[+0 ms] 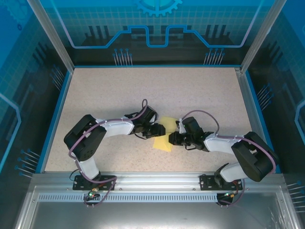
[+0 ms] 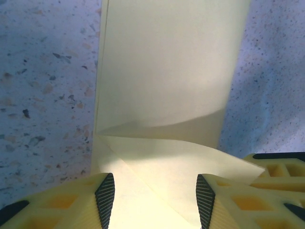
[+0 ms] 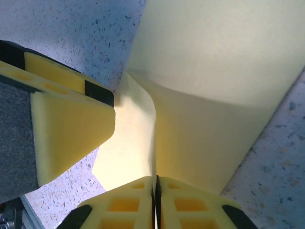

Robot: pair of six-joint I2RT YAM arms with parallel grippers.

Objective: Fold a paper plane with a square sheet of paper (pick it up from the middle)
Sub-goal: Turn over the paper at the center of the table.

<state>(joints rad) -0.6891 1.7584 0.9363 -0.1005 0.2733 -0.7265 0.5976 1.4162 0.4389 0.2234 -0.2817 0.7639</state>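
Listener: Where does the paper sit?

Describer: Seen from overhead, a yellow square sheet of paper (image 1: pixel 162 143) lies on a speckled beige counter (image 1: pixel 200 90), a little toward 6 o'clock from the counter's middle. It is partly folded, so its outline is not a clean square. Two black-and-white arms meet over it, one reaching in from 8 o'clock and the other from 4 o'clock.

Listener: What is the left side doing?

Describer: The left gripper (image 1: pixel 159 130) rests at the sheet's 9 o'clock edge. In the left wrist view its two fingers (image 2: pixel 105 195) stand apart at 7 and 5 o'clock, with their black ribbed faces turned toward each other. Paper lies in the gap between them and is not pinched. Beyond them the sheet runs up to 12 o'clock as a flat pale band. A raised flap crosses in front of that band and throws a soft shadow on it. A yellow finger of the other arm shows at 4 o'clock, just beside the flap.

Listener: And the right side?

Describer: The right gripper (image 1: pixel 172 138) sits at the sheet's 3 o'clock edge. In the right wrist view its fingers (image 3: pixel 128 210) are pressed together at 6 o'clock. A curled-up fold of the sheet runs down into the seam between them, so they are clamped on the paper. The rest of the sheet spreads flat toward 1 o'clock. One yellow finger of the left gripper fills the 9 o'clock side, close to the lifted fold. Whether it touches the fold cannot be told.
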